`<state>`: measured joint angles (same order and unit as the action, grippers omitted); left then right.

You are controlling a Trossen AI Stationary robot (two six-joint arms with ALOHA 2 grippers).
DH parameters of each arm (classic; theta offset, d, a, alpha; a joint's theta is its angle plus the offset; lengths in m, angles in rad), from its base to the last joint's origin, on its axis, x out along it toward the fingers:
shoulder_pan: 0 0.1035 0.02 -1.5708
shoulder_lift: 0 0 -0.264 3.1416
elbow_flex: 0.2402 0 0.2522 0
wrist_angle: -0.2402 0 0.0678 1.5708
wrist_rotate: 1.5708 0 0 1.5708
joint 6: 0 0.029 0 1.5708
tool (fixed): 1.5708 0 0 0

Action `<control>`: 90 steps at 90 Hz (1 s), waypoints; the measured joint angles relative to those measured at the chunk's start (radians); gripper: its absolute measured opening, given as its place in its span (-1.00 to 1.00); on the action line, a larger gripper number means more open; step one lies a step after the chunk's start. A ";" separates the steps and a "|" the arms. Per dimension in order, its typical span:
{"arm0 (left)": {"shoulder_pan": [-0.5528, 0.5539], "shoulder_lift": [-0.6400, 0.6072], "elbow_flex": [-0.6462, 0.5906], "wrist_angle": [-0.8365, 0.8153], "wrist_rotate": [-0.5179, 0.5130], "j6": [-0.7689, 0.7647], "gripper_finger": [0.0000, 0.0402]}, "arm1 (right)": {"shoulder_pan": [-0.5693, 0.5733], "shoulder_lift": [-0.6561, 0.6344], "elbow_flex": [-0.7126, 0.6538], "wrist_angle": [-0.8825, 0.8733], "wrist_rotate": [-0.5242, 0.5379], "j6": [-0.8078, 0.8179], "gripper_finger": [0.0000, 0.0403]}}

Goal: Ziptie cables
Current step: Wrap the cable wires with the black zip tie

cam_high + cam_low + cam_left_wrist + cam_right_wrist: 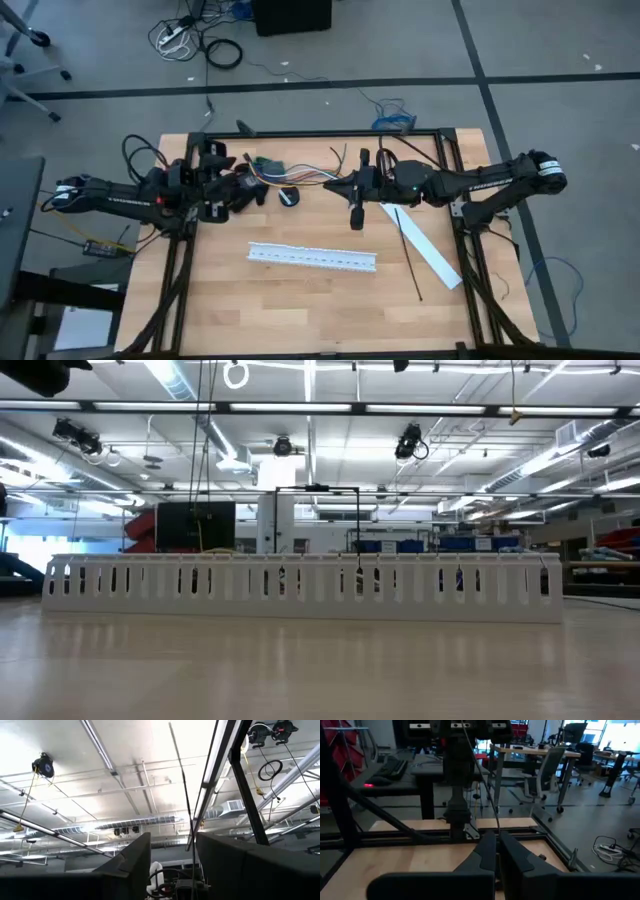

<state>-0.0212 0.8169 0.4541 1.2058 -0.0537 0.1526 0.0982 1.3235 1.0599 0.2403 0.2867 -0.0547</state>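
Black ziptie (408, 252), white channel (313, 258) — unlabelled

A light wooden table (300, 300) with a black metal frame carries a long white slotted plastic channel (312, 258) near its middle, a thin straight black ziptie (408, 253) lying across a flat white strip (425, 246), and a bunch of coloured cables (300, 174) near a small round black object (289, 197).
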 joint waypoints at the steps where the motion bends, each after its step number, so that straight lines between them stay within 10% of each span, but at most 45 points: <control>1: 0.000 0.000 0.000 0.003 0.000 0.000 -0.24 | 0.000 0.000 0.000 0.000 0.000 0.000 -1.00; 90: 0.000 0.000 0.000 0.016 -0.013 0.000 -0.46 | -0.001 0.000 0.000 -0.010 0.000 0.000 -1.00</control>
<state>-0.0212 0.8169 0.4541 1.2217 -0.0672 0.1524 0.0971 1.3235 1.0599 0.2298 0.2863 -0.0545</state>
